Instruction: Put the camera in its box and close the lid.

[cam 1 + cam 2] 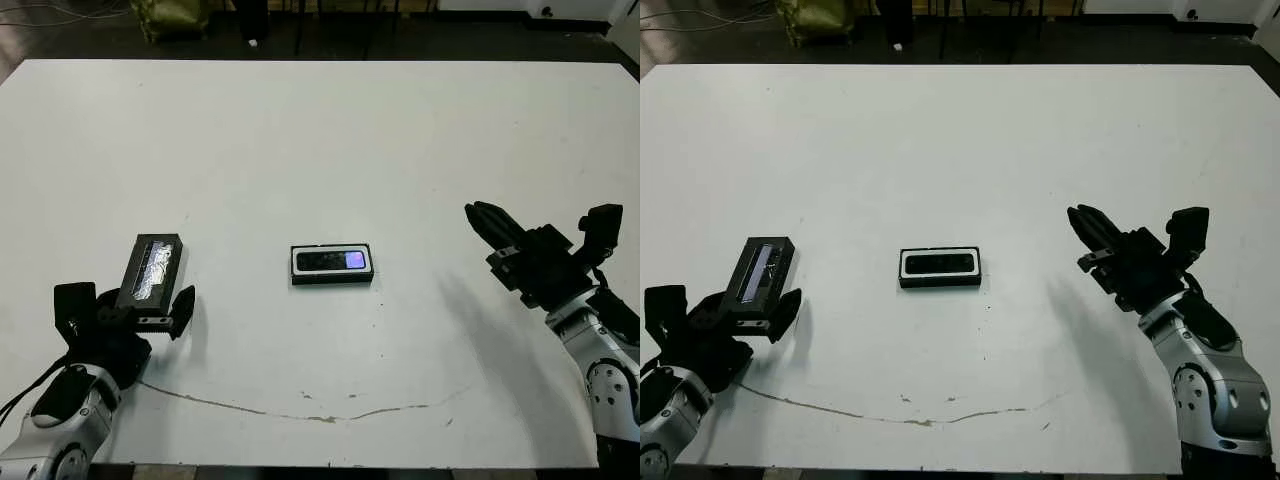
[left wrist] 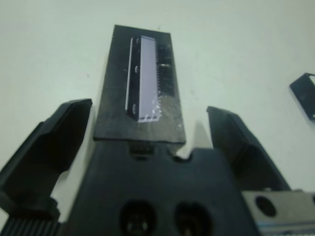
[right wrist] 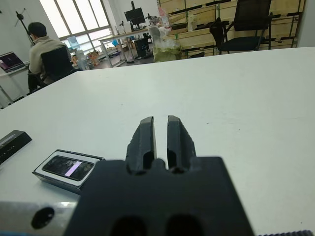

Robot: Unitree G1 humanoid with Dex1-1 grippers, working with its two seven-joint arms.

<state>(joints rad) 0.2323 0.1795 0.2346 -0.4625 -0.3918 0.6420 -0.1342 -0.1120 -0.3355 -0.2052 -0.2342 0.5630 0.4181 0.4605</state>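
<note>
Black lid [image 1: 152, 268] between open left gripper [image 1: 125, 305] fingers; right gripper [image 3: 160, 139] closed, empty.

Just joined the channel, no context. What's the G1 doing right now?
It's boxing a camera. The camera already lies in the box mid-table, with no lid on it. The lid lies on the table on the robot's left, between the open fingers of the left gripper, not clamped. The right gripper is off to the right, fingers nearly together, holding nothing. Closing the lid is what's left.
</note>
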